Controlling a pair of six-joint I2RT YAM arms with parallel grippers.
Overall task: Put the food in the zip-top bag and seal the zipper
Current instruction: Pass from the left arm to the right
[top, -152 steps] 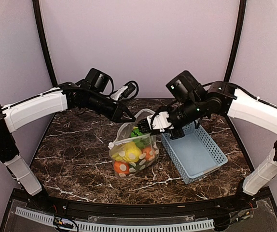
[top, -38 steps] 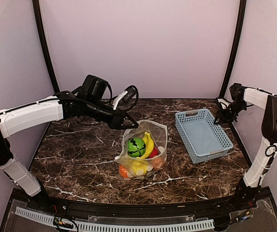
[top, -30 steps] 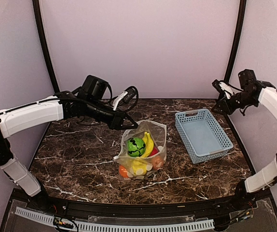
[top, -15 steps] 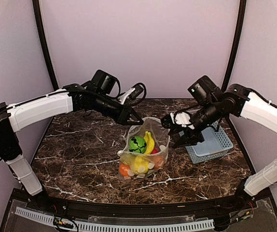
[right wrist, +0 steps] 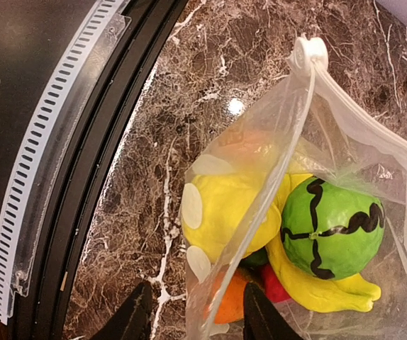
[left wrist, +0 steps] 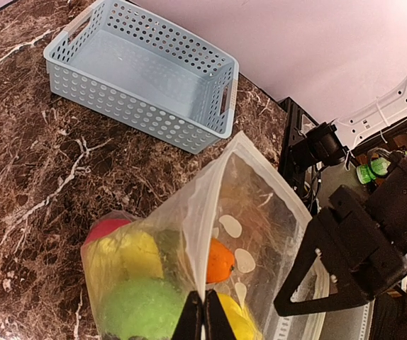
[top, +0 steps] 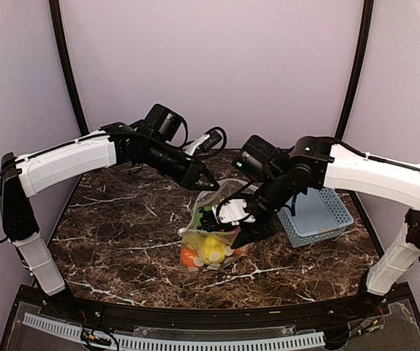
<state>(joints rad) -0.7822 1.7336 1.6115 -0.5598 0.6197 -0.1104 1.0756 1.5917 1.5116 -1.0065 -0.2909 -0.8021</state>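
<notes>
Right wrist view: the right gripper [right wrist: 193,322], jaws open, straddles the white zip strip [right wrist: 292,127] of the clear dotted plastic bag [right wrist: 374,152], plastic toy food [right wrist: 329,225] inside. The left gripper [left wrist: 197,320] clamps its 12 o'clock rim. Sealing likely next: pinch strip, slide.

Dark marble table [top: 111,234]: zip-top bag [top: 194,235] holding food [top: 214,248] rests mid-bench; light-blue basket [top: 318,213] sits near the right edge, apart from it.

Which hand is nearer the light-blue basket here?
Right. The right hand hangs open over the zip-top bag, on the side towards the light-blue basket. The left hand is shut on the bag's back rim, farther from the basket.
</notes>
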